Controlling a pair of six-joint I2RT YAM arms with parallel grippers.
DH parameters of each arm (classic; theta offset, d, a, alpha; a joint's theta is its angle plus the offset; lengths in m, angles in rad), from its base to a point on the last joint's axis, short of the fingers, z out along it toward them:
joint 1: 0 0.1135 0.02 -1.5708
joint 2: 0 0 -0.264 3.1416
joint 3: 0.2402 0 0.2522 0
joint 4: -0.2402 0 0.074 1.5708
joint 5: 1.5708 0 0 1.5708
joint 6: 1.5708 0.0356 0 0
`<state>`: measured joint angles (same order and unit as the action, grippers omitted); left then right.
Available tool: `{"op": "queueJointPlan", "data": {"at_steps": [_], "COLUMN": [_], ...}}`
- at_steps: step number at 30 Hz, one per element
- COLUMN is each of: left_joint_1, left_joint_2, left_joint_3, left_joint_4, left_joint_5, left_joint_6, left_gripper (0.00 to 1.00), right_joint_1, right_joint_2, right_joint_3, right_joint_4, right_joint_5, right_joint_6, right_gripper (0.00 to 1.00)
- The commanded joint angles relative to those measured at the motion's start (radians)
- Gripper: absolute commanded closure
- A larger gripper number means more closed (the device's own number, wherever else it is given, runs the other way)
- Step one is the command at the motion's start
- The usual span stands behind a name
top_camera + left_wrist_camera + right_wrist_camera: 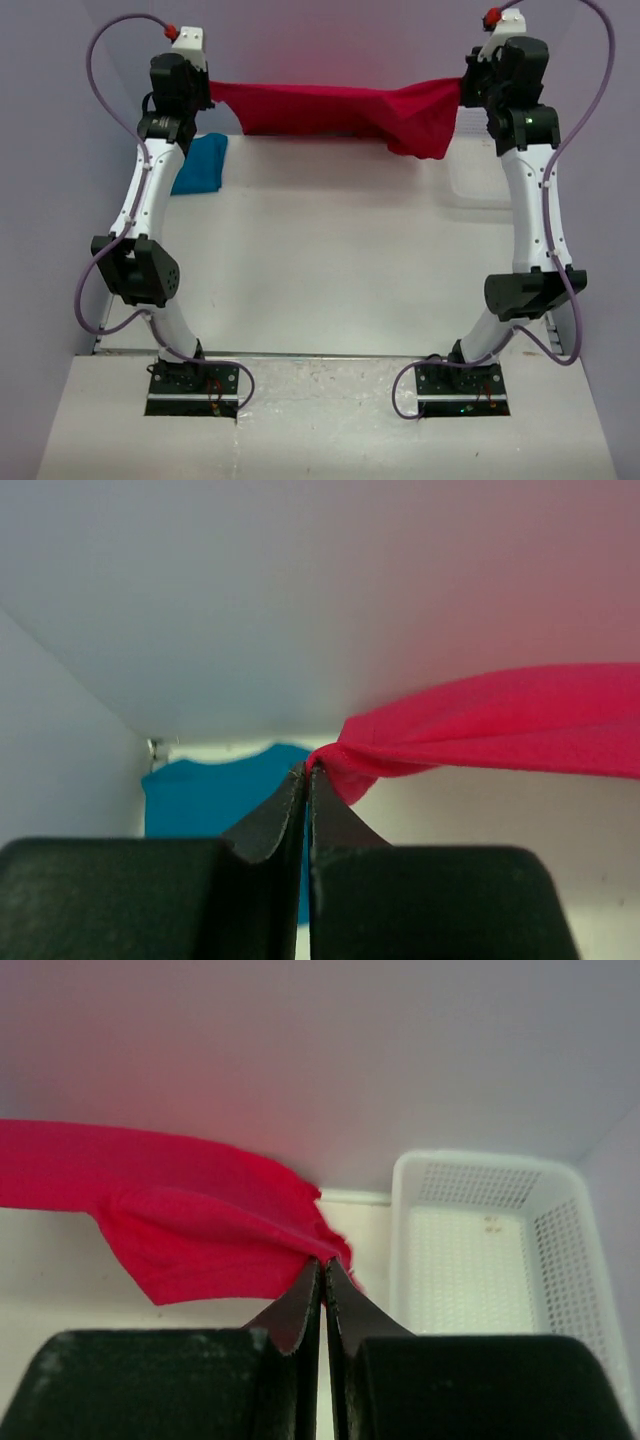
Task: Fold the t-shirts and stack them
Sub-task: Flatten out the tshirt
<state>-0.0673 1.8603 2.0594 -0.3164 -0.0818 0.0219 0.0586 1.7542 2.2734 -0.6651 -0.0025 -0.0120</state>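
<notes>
Down by the arm bases, the white table [330,270] has wide open room in the middle, between the two arms. Farther back, the red t-shirt [330,108] hangs in the air above the far part of the table, pulled long from left to right. The left gripper [307,770] is pinched tight on its left end. The right gripper [322,1263] is pinched tight on its right end, where a loose flap droops down. The teal-blue t-shirt [203,165] lies folded at the far left, near the table edge. The white basket [480,1163] sits at the far right
</notes>
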Motion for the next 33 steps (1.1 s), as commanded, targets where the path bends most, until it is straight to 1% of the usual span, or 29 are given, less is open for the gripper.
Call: {"op": "queueJointPlan", "data": {"at_steps": [1, 2, 3, 4, 5, 6, 8, 9, 10, 11, 12, 13, 14, 16, 18, 19, 20, 22, 23, 25, 28, 29, 33], "left_joint_1": [-0.017, -0.026, -0.035, -0.052, -0.052, -0.052, -0.055, -0.058, -0.06, -0.062, -0.062, -0.062, -0.063, -0.063, -0.063, -0.063, -0.065, -0.068, -0.069, -0.069, -0.077, -0.078, -0.083], "left_joint_2": [-0.108, -0.124, -0.136, -0.151, -0.161, -0.173, -0.223, -0.245, -0.294, -0.318, -0.346, -0.389, -0.404, -0.453, -0.492, -0.503, -0.512, -0.544, -0.556, -0.593, -0.631, -0.639, -0.653], "left_joint_3": [-0.184, -0.227, -0.273, -0.286, -0.303, -0.35, -0.427, -0.509, -0.55, -0.592, -0.657, -0.683, -0.703, -0.755, -0.817, -0.831, -0.866, -0.907, -0.948, -0.993, -1.064, -1.094, -1.136], "left_joint_4": [0.009, 0.02, 0.01, -0.012, -0.05, -0.062, -0.053, -0.049, -0.041, -0.024, -0.024, -0.026, -0.056, -0.091, -0.121, -0.134, -0.15, -0.15, -0.154, -0.15, -0.153, -0.151, -0.171], "left_joint_5": [-0.035, -0.054, -0.125, -0.151, -0.165, -0.158, -0.144, -0.142, -0.144, -0.153, -0.171, -0.182, -0.203, -0.252, -0.245, -0.253, -0.243, -0.228, -0.242, -0.242, -0.239, -0.216, -0.194], "left_joint_6": [-0.004, 0.007, 0.01, 0.003, -0.049, -0.071, -0.127, -0.146, -0.164, -0.201, -0.218, -0.233, -0.281, -0.324, -0.359, -0.379, -0.396, -0.401, -0.408, -0.428, -0.465, -0.473, -0.505], "left_gripper": [1.0, 1.0, 1.0, 1.0, 1.0, 1.0, 1.0, 1.0, 1.0, 1.0, 1.0, 1.0, 1.0, 1.0, 1.0, 1.0, 1.0, 1.0, 1.0, 1.0, 1.0, 1.0, 1.0], "right_joint_1": [-0.002, -0.003, -0.003, -0.002, -0.003, -0.003, -0.003, -0.003, 0.0, 0.01, 0.015, 0.018, 0.021, 0.029, 0.046, 0.059, 0.093, 0.128, 0.162, 0.179, 0.191, 0.191, 0.201], "right_joint_2": [-0.091, -0.186, -0.231, -0.269, -0.297, -0.33, -0.349, -0.373, -0.395, -0.421, -0.464, -0.479, -0.495, -0.536, -0.562, -0.584, -0.591, -0.605, -0.625, -0.645, -0.674, -0.683, -0.703], "right_joint_3": [-0.197, -0.362, -0.435, -0.495, -0.559, -0.577, -0.604, -0.615, -0.635, -0.71, -0.738, -0.761, -0.802, -0.874, -0.934, -0.995, -1.023, -1.099, -1.126, -1.185, -1.238, -1.246, -1.275], "right_joint_4": [-0.001, 0.031, 0.059, 0.079, 0.068, 0.053, -0.013, -0.033, -0.043, -0.024, -0.019, -0.028, -0.031, -0.034, -0.019, -0.011, -0.01, -0.002, 0.002, 0.015, 0.009, 0.004, -0.033], "right_joint_5": [0.001, 0.001, 0.001, 0.027, 0.036, 0.051, 0.052, 0.053, 0.058, 0.059, 0.064, 0.065, 0.055, 0.059, 0.065, 0.076, 0.085, 0.127, 0.143, 0.171, 0.171, 0.171, 0.191], "right_joint_6": [0.081, 0.098, 0.112, 0.142, 0.155, 0.165, 0.204, 0.231, 0.248, 0.259, 0.291, 0.306, 0.317, 0.363, 0.404, 0.414, 0.417, 0.437, 0.445, 0.466, 0.495, 0.498, 0.52], "right_gripper": [1.0, 1.0, 1.0, 1.0, 1.0, 1.0, 1.0, 1.0, 1.0, 1.0, 1.0, 1.0, 1.0, 1.0, 1.0, 1.0, 1.0, 1.0, 1.0, 1.0, 1.0, 1.0, 1.0]}}
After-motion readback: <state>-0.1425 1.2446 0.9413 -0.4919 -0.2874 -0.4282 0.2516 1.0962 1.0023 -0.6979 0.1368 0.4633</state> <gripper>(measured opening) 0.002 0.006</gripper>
